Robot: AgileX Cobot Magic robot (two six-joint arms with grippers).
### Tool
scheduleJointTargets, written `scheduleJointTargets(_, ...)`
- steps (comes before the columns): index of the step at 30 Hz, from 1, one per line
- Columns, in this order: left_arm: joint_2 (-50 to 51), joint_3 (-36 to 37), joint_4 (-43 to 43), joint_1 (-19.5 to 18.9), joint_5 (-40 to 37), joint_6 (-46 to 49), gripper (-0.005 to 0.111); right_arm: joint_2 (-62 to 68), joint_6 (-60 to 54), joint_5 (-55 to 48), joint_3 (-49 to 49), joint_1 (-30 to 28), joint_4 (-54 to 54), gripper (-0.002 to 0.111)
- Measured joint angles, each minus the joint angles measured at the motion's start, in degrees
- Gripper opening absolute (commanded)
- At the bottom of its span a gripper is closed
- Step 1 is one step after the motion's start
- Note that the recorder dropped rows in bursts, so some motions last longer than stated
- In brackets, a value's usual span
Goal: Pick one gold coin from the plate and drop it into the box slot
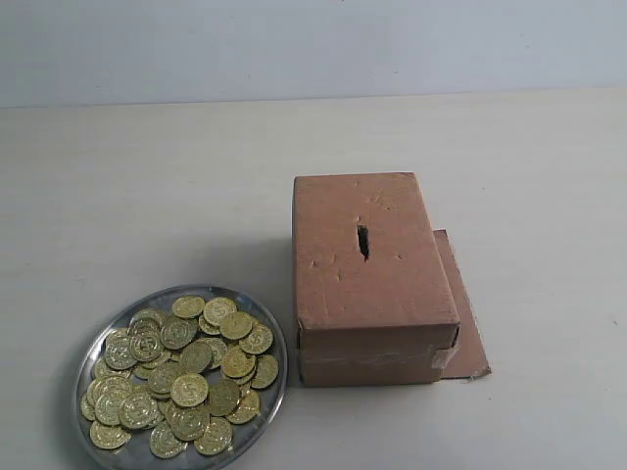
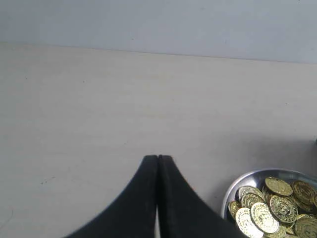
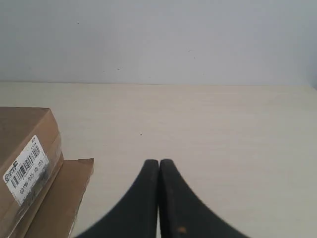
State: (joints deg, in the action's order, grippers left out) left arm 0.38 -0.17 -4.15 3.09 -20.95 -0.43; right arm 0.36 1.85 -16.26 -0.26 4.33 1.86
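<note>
On the pale table [image 1: 147,196], toward the near left of the exterior view, sits the plate [image 1: 96,341], a round, shallow, shiny silver dish with a raised rim. It is heaped with gold coins [image 1: 186,377] that overlap one another, their embossed faces catching the light. Just beside it to the right stands the box [image 1: 372,284], a rectangular brown cardboard carton with a dented top face and clear tape [image 1: 392,357] across its near end. The box slot [image 1: 362,241] is a short, narrow, dark cut with rough edges in the middle of that top face. A flat cardboard sheet [image 1: 465,323] pokes out from under the box's right side. The left end effector [image 2: 158,163] is clenched and empty above bare table near the plate's rim. The right end effector [image 3: 159,166] is likewise clenched on nothing, near the box's labelled end.
</note>
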Motion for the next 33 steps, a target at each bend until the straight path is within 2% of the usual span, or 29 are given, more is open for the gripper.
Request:
scheduleJointTargets(5, 0.0, 0.0, -1.0, 0.0, 0.7, -0.6, 0.001, 0.0, 0.0, 0.0, 0.0, 0.0, 0.0, 0.0)
scheduleJointTargets(8, 0.0, 0.0, -8.5, 0.0, 4.6, -3.5, 0.001, 0.0, 0.5, 2.9, 0.0, 0.0, -0.7, 0.0)
scheduleJointTargets(10, 0.0, 0.0, -16.6, 0.0, 8.1, -4.9, 0.001, 0.0, 1.8, 6.1, 0.0, 0.0, -4.6, 0.0)
scheduleJointTargets(13, 0.0, 0.0, -22.4, 0.0, 12.0, -5.6, 0.001, 0.0, 4.6, 11.8, 0.0, 0.0, -12.4, 0.0)
scheduleJointTargets(23, 0.0, 0.0, -27.1, 0.0, 13.1, -7.1, 0.001, 0.0, 6.8, 20.8, 0.0, 0.0, -30.8, 0.0)
scheduleJointTargets(25, 0.0, 0.0, -27.5, 0.0, 13.1, -8.0, 0.0, 0.0, 7.8, 17.8, -0.7, 0.0, -32.3, 0.0)
scheduleJointTargets(28, 0.0, -1.4, -27.7, 0.1, 10.5, -6.1, 0.0, -0.1, 7.4, 8.1, -6.6, -0.1, -32.9, 0.0)
scheduleJointTargets(33, 3.4, -10.6, -30.3, 2.7, 2.4, 9.2, 0.0, 7.4, -3.4, -5.4, -20.7, -0.1, -33.0, 0.0)
